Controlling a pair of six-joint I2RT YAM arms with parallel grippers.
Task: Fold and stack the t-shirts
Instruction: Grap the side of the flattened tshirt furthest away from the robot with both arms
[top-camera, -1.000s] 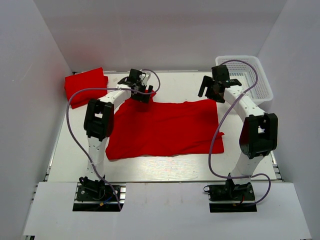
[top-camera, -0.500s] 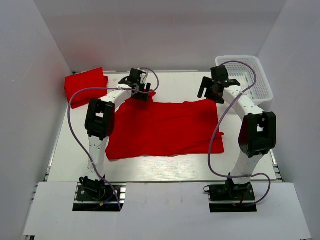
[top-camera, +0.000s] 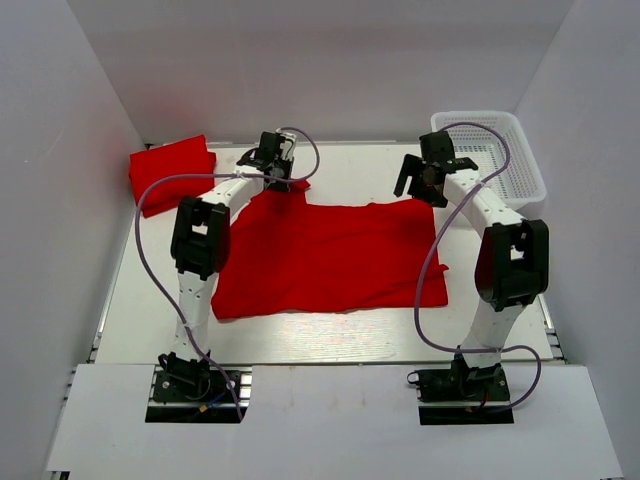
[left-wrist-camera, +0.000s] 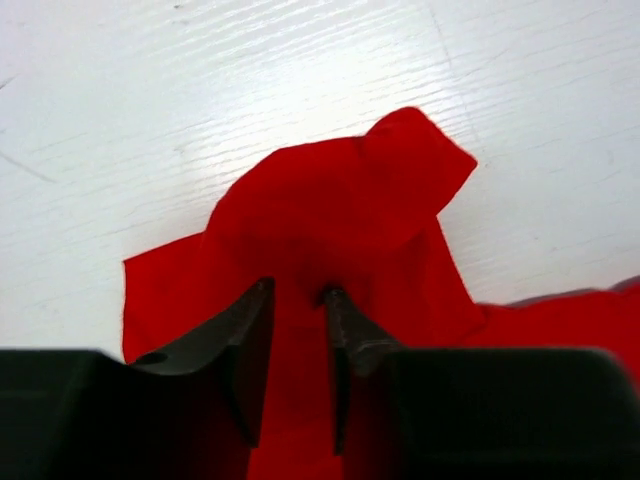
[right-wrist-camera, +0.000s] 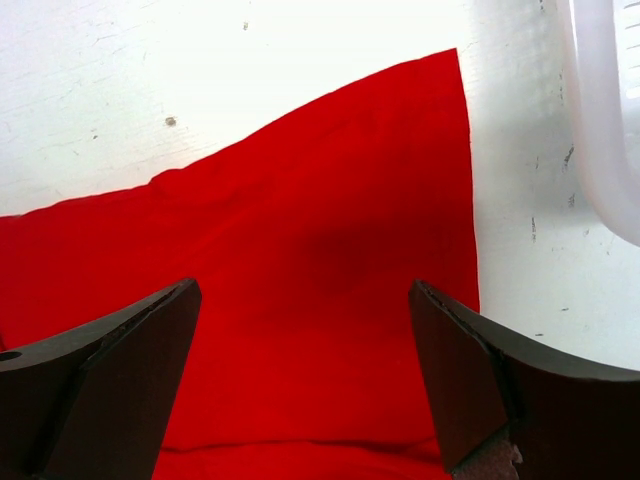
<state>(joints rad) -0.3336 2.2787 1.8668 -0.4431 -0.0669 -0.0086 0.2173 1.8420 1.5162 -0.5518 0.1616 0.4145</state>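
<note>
A bright red t-shirt (top-camera: 330, 255) lies spread flat in the middle of the table, one sleeve bunched at its far left corner. My left gripper (top-camera: 278, 180) is down on that sleeve (left-wrist-camera: 350, 200). In the left wrist view its jaws (left-wrist-camera: 297, 292) stand narrow, with a pucker of red cloth pinched between the tips. My right gripper (top-camera: 420, 185) hovers over the shirt's far right corner. In the right wrist view it (right-wrist-camera: 305, 288) is wide open above the cloth (right-wrist-camera: 330, 200), holding nothing. A second red t-shirt (top-camera: 172, 172) lies folded at the far left.
A white mesh basket (top-camera: 500, 150) stands at the far right corner of the table, and its rim (right-wrist-camera: 605, 120) shows just right of the right gripper. White walls close in the table on three sides.
The left gripper has narrowed from wide open onto the sleeve and shifted slightly towards the far edge. The right gripper has stayed over the same spot and stays open.
</note>
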